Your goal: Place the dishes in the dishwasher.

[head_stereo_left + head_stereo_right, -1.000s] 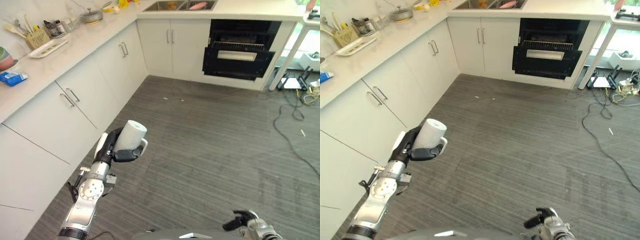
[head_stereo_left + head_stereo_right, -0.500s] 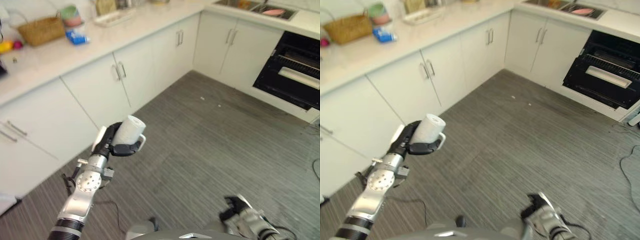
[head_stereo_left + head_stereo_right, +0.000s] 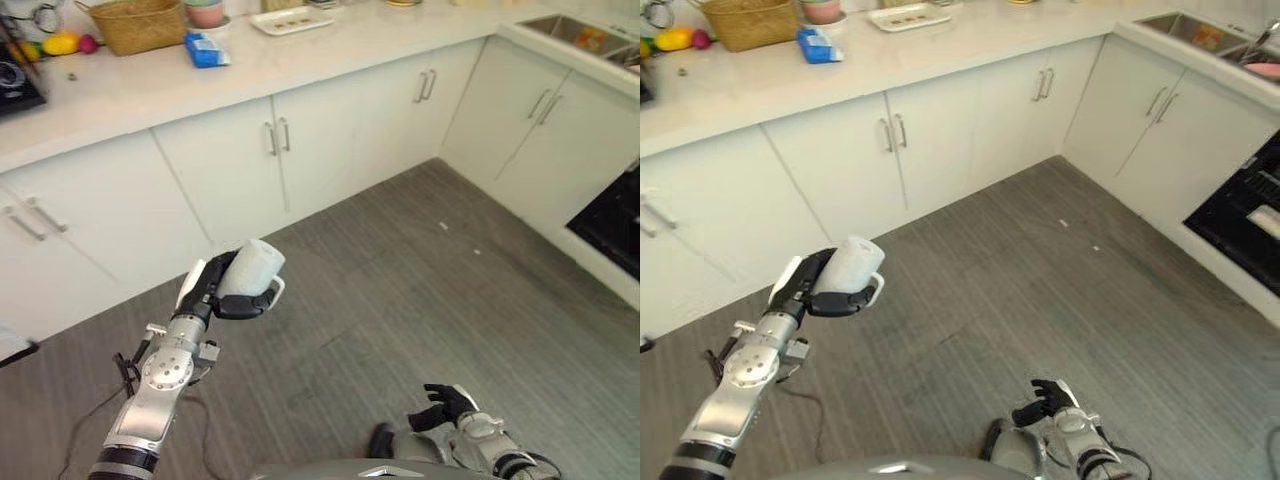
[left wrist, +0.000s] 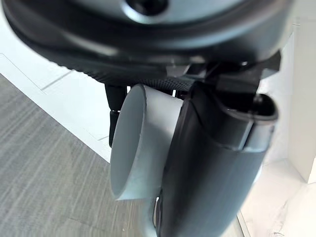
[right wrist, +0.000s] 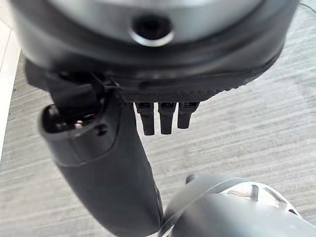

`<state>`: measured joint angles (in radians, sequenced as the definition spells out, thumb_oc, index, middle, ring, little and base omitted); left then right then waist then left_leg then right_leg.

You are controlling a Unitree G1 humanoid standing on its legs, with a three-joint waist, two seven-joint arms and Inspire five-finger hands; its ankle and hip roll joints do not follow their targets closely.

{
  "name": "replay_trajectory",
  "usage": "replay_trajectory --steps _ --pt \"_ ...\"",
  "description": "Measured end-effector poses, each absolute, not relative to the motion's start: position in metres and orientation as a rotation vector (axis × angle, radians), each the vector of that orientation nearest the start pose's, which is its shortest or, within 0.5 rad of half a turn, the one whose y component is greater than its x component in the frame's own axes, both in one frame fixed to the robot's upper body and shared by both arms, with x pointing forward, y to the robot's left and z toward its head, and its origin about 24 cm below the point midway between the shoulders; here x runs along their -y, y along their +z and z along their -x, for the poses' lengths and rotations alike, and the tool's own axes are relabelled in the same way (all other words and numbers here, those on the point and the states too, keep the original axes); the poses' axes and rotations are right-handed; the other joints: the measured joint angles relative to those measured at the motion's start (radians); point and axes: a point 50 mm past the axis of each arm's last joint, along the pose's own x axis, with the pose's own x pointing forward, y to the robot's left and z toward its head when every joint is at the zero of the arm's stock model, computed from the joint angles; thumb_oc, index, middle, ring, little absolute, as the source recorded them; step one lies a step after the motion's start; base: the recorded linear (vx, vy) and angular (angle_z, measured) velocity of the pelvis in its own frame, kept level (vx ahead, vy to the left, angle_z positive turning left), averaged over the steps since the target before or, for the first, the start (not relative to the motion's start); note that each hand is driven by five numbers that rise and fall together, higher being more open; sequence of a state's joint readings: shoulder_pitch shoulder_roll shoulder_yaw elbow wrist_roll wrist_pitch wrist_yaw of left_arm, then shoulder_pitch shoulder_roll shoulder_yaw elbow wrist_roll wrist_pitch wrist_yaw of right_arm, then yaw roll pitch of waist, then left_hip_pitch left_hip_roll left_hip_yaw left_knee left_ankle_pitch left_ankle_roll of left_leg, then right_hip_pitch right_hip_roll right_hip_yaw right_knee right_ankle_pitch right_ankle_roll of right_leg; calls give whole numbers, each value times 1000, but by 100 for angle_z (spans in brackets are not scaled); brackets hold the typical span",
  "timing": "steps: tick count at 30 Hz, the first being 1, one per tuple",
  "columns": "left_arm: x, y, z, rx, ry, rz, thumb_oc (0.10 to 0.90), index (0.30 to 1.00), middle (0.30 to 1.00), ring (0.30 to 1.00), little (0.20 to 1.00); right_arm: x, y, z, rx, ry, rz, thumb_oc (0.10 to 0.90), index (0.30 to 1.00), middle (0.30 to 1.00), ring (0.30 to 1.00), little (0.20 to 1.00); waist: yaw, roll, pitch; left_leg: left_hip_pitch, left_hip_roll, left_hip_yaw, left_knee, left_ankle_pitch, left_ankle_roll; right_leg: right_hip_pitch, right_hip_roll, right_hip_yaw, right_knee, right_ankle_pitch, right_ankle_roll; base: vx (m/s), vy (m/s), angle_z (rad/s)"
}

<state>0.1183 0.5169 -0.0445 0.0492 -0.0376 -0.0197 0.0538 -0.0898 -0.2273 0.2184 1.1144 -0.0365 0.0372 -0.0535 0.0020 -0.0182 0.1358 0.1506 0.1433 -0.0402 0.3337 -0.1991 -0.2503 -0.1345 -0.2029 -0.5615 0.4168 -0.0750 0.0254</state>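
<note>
A white mug (image 3: 252, 270) is held on its side above the grey floor, with my left hand (image 3: 208, 290) shut on it; the fingers wrap the body and the thumb lies across the front. In the left wrist view the mug (image 4: 136, 143) shows its open rim beside the thumb (image 4: 212, 173). My right hand (image 3: 445, 405) hangs low at the bottom right, fingers relaxed and holding nothing. The dark open dishwasher (image 3: 1240, 215) shows at the right edge, far from the mug.
White cabinets (image 3: 220, 170) run along the left under a pale counter (image 3: 150, 85) bearing a wicker basket (image 3: 140, 22), a blue packet (image 3: 205, 48) and a white tray (image 3: 292, 18). A sink (image 3: 585, 35) sits at the far right corner. Striped grey floor (image 3: 430, 290) lies open ahead.
The whole picture has swung left, so the camera has turned and the dishwasher now sits at the right edge. My left hand keeps its hold on the mug.
</note>
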Motion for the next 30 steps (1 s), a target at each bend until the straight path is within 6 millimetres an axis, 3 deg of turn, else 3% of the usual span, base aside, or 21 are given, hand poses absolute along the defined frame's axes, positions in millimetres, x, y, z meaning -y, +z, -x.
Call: replay_trajectory --steps 1,2,3,4,5,8,10,11,13,14,16,18,20,21,23,24,25,26,27,28,30 --pt "-249 32 -226 -145 21 -482 400 300 300 300 300 216 -147 -143 -1072 39 402 800 900 900 900 900 -3 -13 -5 -46 0 34 115 19 -7 9 -5 -37 8 -17 -10 321 -226 -60" --pt "-252 34 -226 -142 37 -462 400 300 300 300 300 218 -148 -140 -1088 35 411 800 900 900 900 900 17 -20 -12 -132 36 100 337 88 9 47 8 -55 -29 -41 -66 412 -136 -85" --pt "-255 34 -227 -146 49 -459 400 300 300 300 300 218 -150 -137 -1094 24 404 800 900 900 900 900 30 -26 -18 -207 73 134 491 237 32 99 55 -33 -102 -64 -84 377 -22 -95" --pt "-256 37 -229 -133 52 -457 400 300 300 300 300 217 -151 -135 -1103 19 406 800 900 900 900 900 41 -32 -15 -247 101 176 557 206 48 133 70 -29 -151 -31 -82 378 99 -80" --pt "-258 40 -230 -125 55 -469 400 300 300 300 300 212 -153 -133 -1117 15 396 800 900 900 900 900 47 -70 -13 -272 99 222 507 102 81 181 72 -5 -212 -8 -80 219 85 -48" --pt "-254 45 -232 -99 44 -463 400 300 300 300 300 213 -153 -130 -1117 -15 373 800 900 900 900 900 50 -104 -11 -379 98 266 243 37 134 260 89 31 -318 10 -51 352 266 -41" --pt "-254 42 -230 -108 47 -457 400 300 300 300 300 212 -148 -140 -1066 -49 342 800 900 900 900 900 67 -95 7 -421 80 238 -85 141 138 303 103 90 -378 22 -23 279 233 -82" --pt "-257 39 -229 -127 55 -458 400 300 300 300 300 212 -145 -146 -1032 -51 340 800 900 900 900 900 77 -82 13 -436 57 162 -231 212 135 332 106 124 -417 32 6 261 263 -110" --pt "-258 32 -226 -155 56 -461 400 300 300 300 300 217 -141 -151 -990 -65 339 800 900 900 900 900 88 -45 19 -427 51 67 -385 242 113 353 109 177 -429 24 40 340 328 -120" --pt "-264 34 -223 -162 66 -488 400 300 300 300 300 216 -137 -159 -956 -74 326 800 900 900 900 900 99 -21 38 -410 72 80 -397 306 107 409 114 211 -488 11 89 367 319 -118" --pt "-274 40 -223 -155 88 -531 400 300 300 300 300 205 -135 -167 -924 -54 308 800 900 900 900 900 101 -64 51 -406 53 101 -365 367 115 419 91 226 -508 21 124 321 276 -95" --pt "-297 53 -220 -156 154 -596 400 300 300 300 300 182 -127 -182 -845 -3 252 800 900 900 900 900 121 -115 74 -372 36 114 -300 419 170 410 107 226 -465 38 128 338 339 -111" --pt "-297 65 -227 -108 157 -609 400 300 300 300 300 176 -123 -190 -801 9 246 800 900 900 900 900 111 -144 87 -324 28 153 -277 371 210 380 95 198 -336 44 118 543 594 -61" --pt "-295 65 -229 -104 151 -609 400 300 300 300 300 176 -121 -194 -796 10 248 800 900 900 900 900 118 -134 101 -300 34 172 -264 350 217 353 76 219 -243 43 120 292 503 -35" --pt "-284 65 -234 -93 84 -621 400 300 300 300 300 178 -122 -192 -806 -10 233 800 900 900 900 900 86 -83 136 -295 38 189 -83 217 267 198 -30 226 200 105 232 217 539 2" --pt "-282 65 -232 -91 73 -620 400 300 300 300 300 177 -124 -187 -817 -10 230 800 900 900 900 900 80 -79 129 -303 46 196 -68 194 263 178 -49 218 275 154 233 259 484 10" --pt "-280 70 -231 -67 70 -633 400 300 300 300 300 171 -126 -184 -826 8 219 800 900 900 900 900 86 -78 127 -277 44 215 -73 174 279 136 -73 201 296 285 223 337 439 -51" --pt "-282 74 -227 -51 78 -650 400 300 300 300 300 165 -123 -188 -810 21 203 800 900 900 900 900 118 -67 127 -239 55 262 -138 181 279 81 -139 94 361 383 219 338 337 -76" --pt "-284 76 -225 -50 86 -658 400 300 300 300 300 162 -120 -192 -789 27 193 800 900 900 900 900 117 -54 126 -233 53 267 -159 196 288 54 -148 45 372 344 240 392 250 -99" --pt "-290 77 -224 -57 117 -677 400 300 300 300 300 156 -107 -203 -705 40 163 800 900 900 900 900 109 -40 132 -203 23 262 -239 241 300 0 -140 -18 269 147 234 430 152 -58" --pt "-293 74 -227 -70 131 -672 400 300 300 300 300 155 -91 -217 -612 43 147 800 900 900 900 900 61 -34 138 -179 -20 264 -303 257 319 -25 -114 -70 50 90 230 376 106 -18"
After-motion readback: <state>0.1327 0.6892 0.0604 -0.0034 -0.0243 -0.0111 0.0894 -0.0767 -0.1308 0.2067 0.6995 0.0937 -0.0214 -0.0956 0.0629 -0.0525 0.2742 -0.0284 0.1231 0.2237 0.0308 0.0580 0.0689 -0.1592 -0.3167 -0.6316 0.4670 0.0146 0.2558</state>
